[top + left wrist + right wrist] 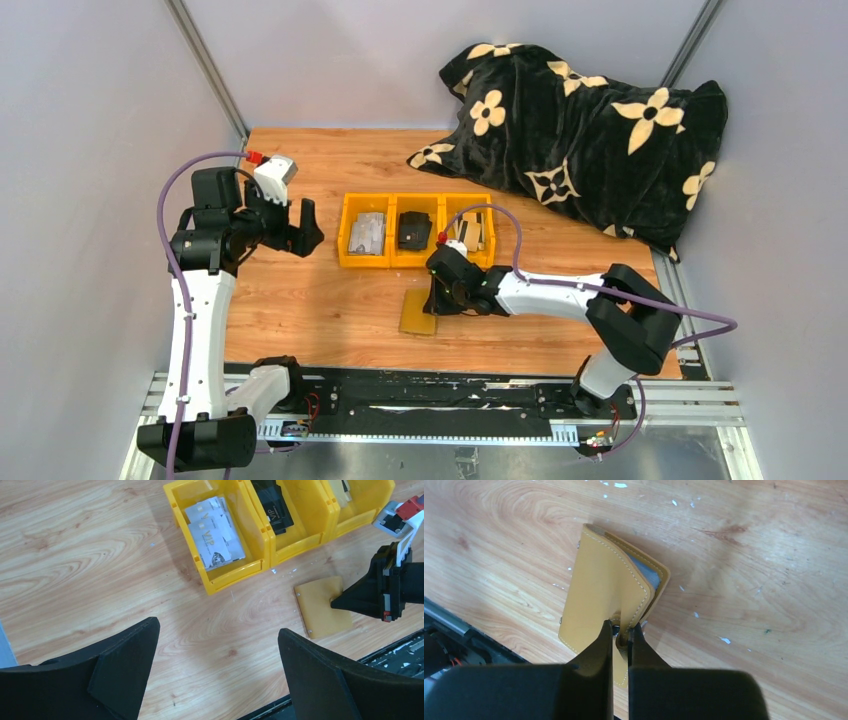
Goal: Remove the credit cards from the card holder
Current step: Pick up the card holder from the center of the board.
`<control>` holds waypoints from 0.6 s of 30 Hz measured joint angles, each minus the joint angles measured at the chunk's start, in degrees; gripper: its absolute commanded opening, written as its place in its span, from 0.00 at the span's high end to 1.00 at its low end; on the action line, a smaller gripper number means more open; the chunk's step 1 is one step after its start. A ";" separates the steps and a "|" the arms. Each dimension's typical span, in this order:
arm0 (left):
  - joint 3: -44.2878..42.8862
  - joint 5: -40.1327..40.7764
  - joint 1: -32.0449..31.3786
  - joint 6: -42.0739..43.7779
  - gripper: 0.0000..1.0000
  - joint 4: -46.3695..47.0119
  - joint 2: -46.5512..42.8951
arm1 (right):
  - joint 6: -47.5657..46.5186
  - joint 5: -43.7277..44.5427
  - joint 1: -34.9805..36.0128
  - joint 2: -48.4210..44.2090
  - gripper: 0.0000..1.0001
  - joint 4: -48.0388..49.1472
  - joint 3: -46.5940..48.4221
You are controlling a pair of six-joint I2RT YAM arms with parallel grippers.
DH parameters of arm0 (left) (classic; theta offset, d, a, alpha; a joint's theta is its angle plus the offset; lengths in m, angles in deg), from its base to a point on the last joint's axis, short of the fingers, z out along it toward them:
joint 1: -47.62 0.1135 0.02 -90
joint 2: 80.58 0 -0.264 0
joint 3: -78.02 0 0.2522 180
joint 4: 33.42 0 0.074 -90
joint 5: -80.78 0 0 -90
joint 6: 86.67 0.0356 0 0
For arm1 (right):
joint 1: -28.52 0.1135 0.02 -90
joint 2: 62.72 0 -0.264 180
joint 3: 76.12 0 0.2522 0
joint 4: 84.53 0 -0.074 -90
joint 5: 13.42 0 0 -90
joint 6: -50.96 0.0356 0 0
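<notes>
The mustard-yellow card holder point(415, 314) lies on the wooden table in front of the yellow tray. In the right wrist view the card holder point(594, 590) has its top flap lifted a little, showing a grey-blue inner face point(650, 573). I cannot tell whether a card is inside. My right gripper point(622, 631) is shut on the edge of that flap; it also shows in the top view point(436, 296) and the left wrist view point(335, 601). Pale credit cards point(214, 527) lie in the tray's left compartment. My left gripper point(218, 630) is open and empty, held high at the left point(305, 230).
The yellow three-compartment tray point(344, 240) stands mid-table, with a black card point(274, 504) in its middle compartment and pale items in the right one point(472, 232). A black flowered blanket point(590, 120) lies at the back right. The black base rail point(400, 395) runs along the near edge.
</notes>
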State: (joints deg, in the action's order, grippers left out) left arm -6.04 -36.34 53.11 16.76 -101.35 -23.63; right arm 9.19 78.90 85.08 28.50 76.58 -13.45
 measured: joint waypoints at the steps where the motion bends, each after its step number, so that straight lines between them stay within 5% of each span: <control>1: 0.07 -0.26 0.00 -0.04 0.00 0.00 0.00 | -0.28 -0.59 0.00 -0.28 1.00 0.24 0.00; 18: 3.80 -14.73 -2.47 -5.51 0.00 0.00 -0.79 | -7.23 -10.19 0.00 -15.37 1.00 -1.20 11.65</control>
State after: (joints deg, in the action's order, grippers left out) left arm -2.24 -51.07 50.64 11.25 -101.35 -24.42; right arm 1.95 68.72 85.08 13.13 75.38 -1.80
